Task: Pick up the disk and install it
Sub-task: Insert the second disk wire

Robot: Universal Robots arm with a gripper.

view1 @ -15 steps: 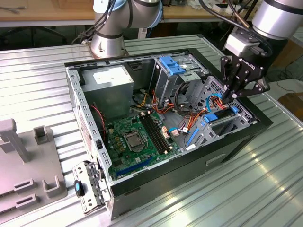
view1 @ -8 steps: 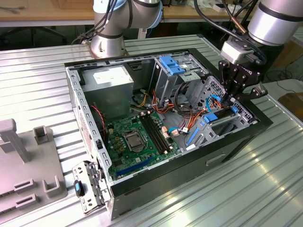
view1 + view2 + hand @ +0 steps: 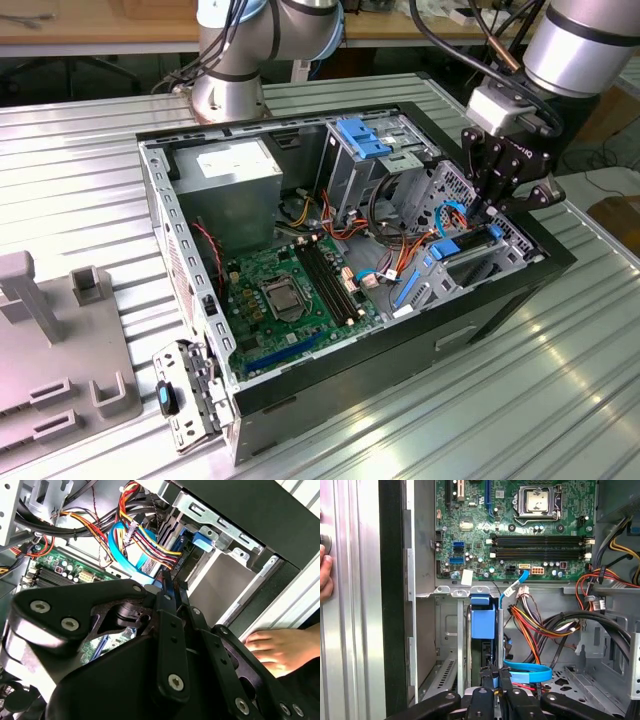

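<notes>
The disk [image 3: 483,622] stands on edge in the metal drive bay [image 3: 447,645] at the corner of the open computer case [image 3: 400,350]; its bright blue carrier [image 3: 462,245] shows at the top of the slot. My gripper [image 3: 496,672] reaches down onto it, fingers drawn close together on the disk's thin edge. In the exterior view the gripper [image 3: 487,210] hangs over the case's right end. In the second wrist view the gripper [image 3: 169,582] points at the disk's blue tab [image 3: 202,540] in the bay.
Bundled orange, red and yellow wires [image 3: 540,625] and a blue data cable [image 3: 527,672] lie beside the bay. The motherboard [image 3: 290,290] covers part of the case floor. A person's hand [image 3: 280,647] rests on the ribbed table just outside the case. Grey fixtures [image 3: 50,340] stand at the exterior view's left.
</notes>
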